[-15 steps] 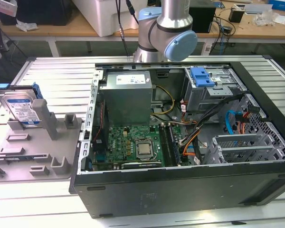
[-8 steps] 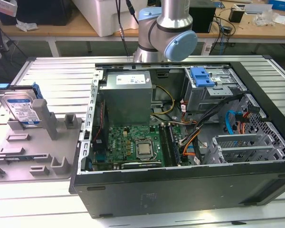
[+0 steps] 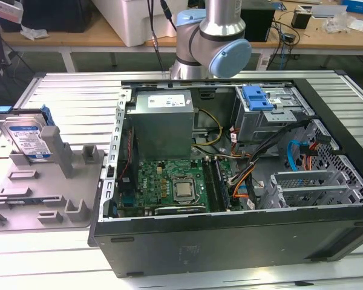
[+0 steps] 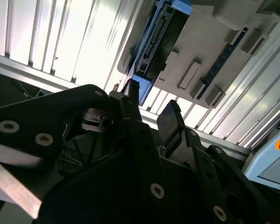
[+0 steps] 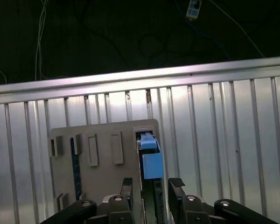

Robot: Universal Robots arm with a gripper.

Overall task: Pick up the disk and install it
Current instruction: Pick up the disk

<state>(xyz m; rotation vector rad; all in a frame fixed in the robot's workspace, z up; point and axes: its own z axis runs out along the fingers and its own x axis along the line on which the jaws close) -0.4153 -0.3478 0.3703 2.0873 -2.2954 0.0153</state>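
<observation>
silver-grey hard disk in blue plastic caddy point(image 3: 25, 138) stood upright in grey slotted holder point(image 3: 48, 199), nine o'clock of black computer case point(image 3: 230, 248). black gripper point(image 5: 151, 183) spread open; contact unclear, lower edge hidden.

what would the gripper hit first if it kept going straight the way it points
Probably the disk: in the first wrist view its blue-framed edge stands in the grey holder straight ahead of the open gripper, in line with the gap between its fingers. How far off is unclear.
</observation>
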